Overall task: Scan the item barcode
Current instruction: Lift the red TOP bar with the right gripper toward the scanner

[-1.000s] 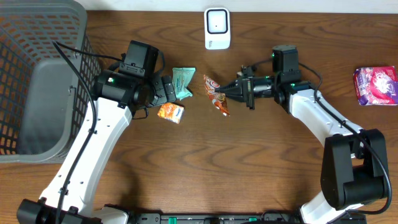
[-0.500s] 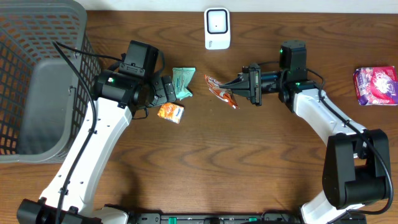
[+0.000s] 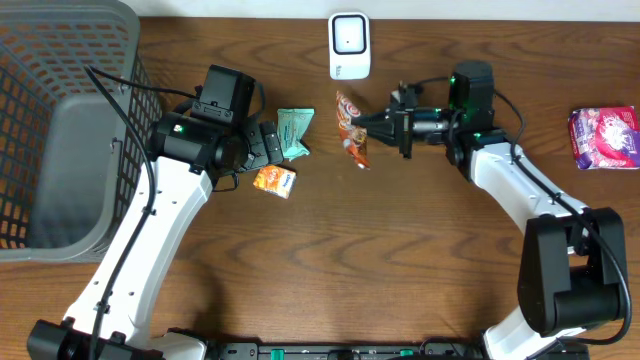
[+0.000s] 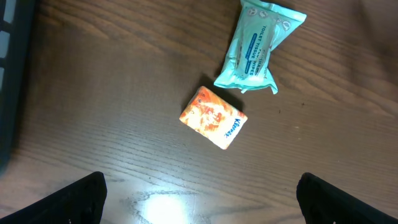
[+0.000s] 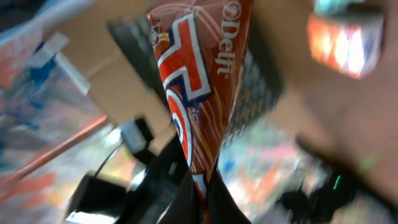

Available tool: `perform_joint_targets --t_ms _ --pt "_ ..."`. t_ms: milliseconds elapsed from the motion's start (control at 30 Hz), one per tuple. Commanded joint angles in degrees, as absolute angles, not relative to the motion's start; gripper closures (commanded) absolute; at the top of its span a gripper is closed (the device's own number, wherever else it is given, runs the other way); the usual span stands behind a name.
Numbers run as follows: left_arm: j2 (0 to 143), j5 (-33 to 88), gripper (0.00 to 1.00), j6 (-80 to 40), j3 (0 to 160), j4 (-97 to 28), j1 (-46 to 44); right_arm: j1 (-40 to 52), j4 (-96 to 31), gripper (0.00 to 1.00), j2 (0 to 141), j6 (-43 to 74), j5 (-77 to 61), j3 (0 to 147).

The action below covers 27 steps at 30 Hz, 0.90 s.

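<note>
Right arm reaches level toward table centre, right gripper [image 3: 375, 128] pinching packet [image 3: 350, 130] by one end, near scanner [image 3: 349, 45]. Left arm bent, left gripper [image 3: 268, 143] jaws spread wide over tissue pack [image 4: 213, 117] and wipes [image 4: 257, 46].

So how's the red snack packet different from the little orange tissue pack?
The red snack packet is gripped in the right pincer, held up near the white scanner; the orange tissue pack lies loose on the table. The snack packet is long and thin, the tissue pack short and blocky. Both are small wrapped items in warm colours.
</note>
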State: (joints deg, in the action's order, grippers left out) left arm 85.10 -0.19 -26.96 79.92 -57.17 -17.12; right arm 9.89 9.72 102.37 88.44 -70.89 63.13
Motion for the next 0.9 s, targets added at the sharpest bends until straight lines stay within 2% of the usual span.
perform_joint_targets --t_ms 0,200,400,667,867 --pt "85.3 -0.7 0.02 -26.4 80.4 -57.4 -17.0 11.1 9.4 0.99 101.7 75.1 -58.3 63.2" --pt "85.3 -0.7 0.02 -26.4 80.4 -57.4 -17.0 13.6 9.4 0.99 101.7 69.5 -50.0 63.2" --pt "85.3 -0.7 0.02 -26.4 80.4 -57.4 -17.0 14.3 4.4 0.98 101.7 75.3 -50.3 63.2" --pt "85.3 -0.7 0.02 -26.4 80.4 -57.4 -17.0 13.0 4.8 0.98 101.7 91.9 -67.2 63.2" --pt "85.4 -0.7 0.02 -26.4 80.4 -57.4 -17.0 9.8 9.7 0.98 101.7 97.8 -82.0 63.2"
